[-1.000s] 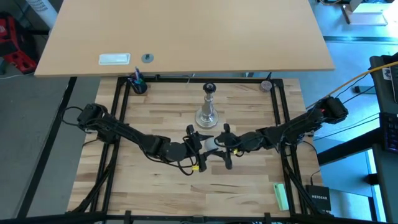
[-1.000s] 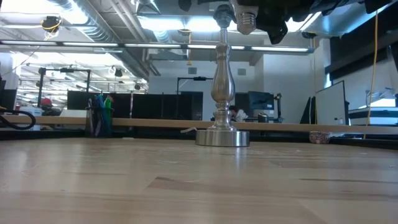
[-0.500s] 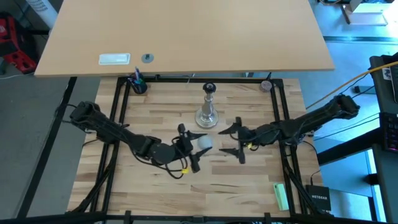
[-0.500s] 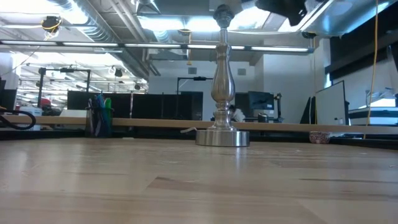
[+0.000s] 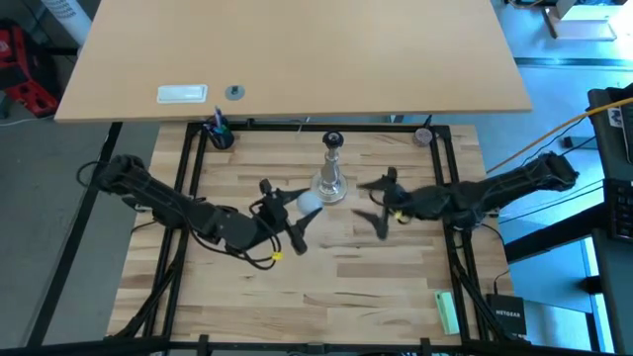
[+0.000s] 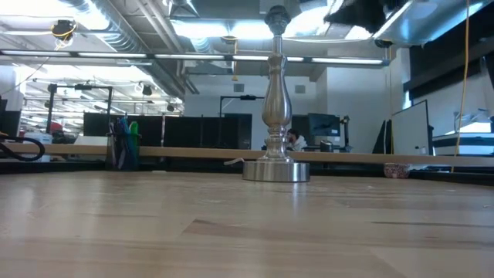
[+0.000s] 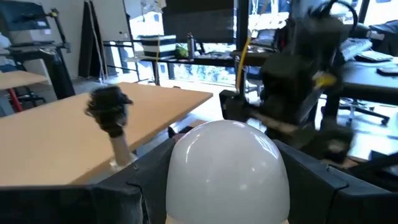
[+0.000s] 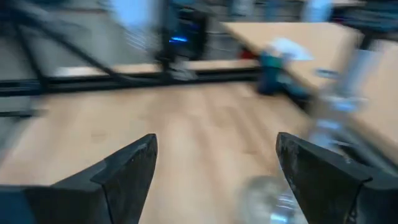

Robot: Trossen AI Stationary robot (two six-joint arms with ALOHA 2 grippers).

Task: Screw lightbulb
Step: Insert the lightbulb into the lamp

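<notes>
While the pale butcher-block wooden table point(image 5: 326, 287) lies bare across its near half, the 2 dark arms reach in from either side toward its far middle. Standing there is the silver turned-metal stand with a round base and dark socket top point(image 5: 331, 170), upright and with nothing in its socket, as the low view point(image 6: 275, 99) confirms. Left of it, the left gripper point(image 5: 290, 211) holds the small white frosted lightbulb point(image 5: 308, 203), its fingers pinching the bulb from both sides; in the left wrist view the rounded globe point(image 7: 227, 169) sits between the 2 dark fingers with the stand's socket point(image 7: 108, 106) ahead and off to one side. Seen from above, the bulb is just beside the stand's base, raised off the table and not over the socket. Right of the stand, the right gripper point(image 5: 375, 204) hangs with its fingers spread wide and nothing between them.

By my judgement the step in hand is carrying the bulb to the stand. Next, the left arm needs to bring the bulb's screw base directly over the socket, upright, lower it in and then twist.
</notes>
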